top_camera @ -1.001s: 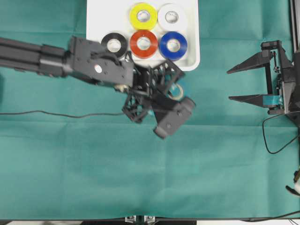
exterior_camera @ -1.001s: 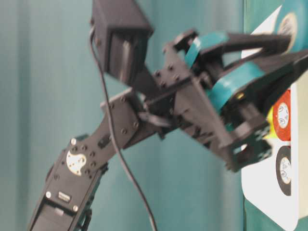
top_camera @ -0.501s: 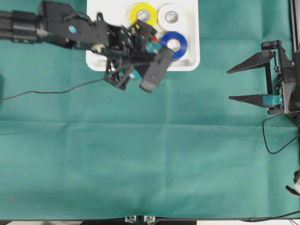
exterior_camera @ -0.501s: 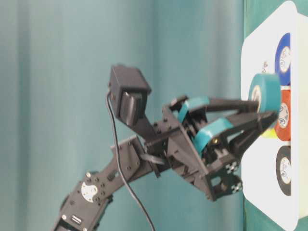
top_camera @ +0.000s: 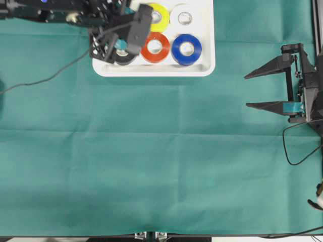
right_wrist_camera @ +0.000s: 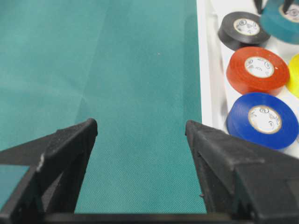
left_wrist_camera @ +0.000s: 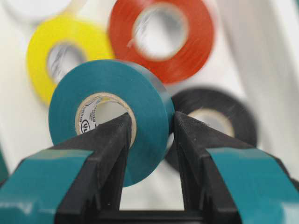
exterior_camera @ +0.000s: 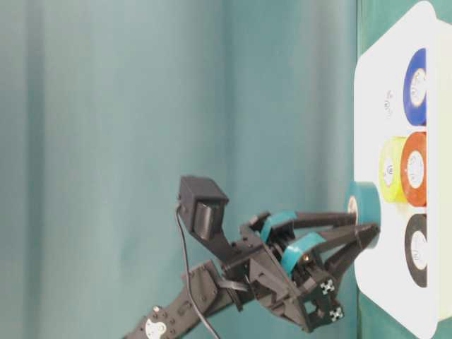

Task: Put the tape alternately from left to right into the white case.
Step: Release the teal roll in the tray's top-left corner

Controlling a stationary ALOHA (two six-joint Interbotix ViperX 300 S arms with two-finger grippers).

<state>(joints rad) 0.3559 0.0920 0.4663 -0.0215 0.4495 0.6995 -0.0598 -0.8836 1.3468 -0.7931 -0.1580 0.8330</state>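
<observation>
My left gripper (left_wrist_camera: pixel 152 123) is shut on the teal tape (left_wrist_camera: pixel 154 107), one finger through its pale core and the other on its outer face. It holds the roll roughly flat just above the left part of the white case (top_camera: pixel 154 70). Yellow (top_camera: pixel 159 15), white (top_camera: pixel 185 16), red-orange (top_camera: pixel 155 47) and blue (top_camera: pixel 186 49) rolls lie flat in the case. A black roll (top_camera: pixel 122 59) shows partly under the left gripper (top_camera: pixel 123 36). The teal roll (exterior_camera: pixel 364 205) hangs close to the case floor. My right gripper (top_camera: pixel 250 91) stands open and holds nothing, over the cloth at the right.
Green cloth (top_camera: pixel 161 161) covers the table. A black cable (top_camera: pixel 45 80) trails from the left arm across the cloth at the upper left. More cables lie at the right edge (top_camera: pixel 292 151). The case rim (right_wrist_camera: pixel 205 70) is left of my right gripper's open jaws.
The left arm carried the teal roll from the cloth below the case up and left, over the case's left part, and kept it at about the same height. The right arm stayed still.
</observation>
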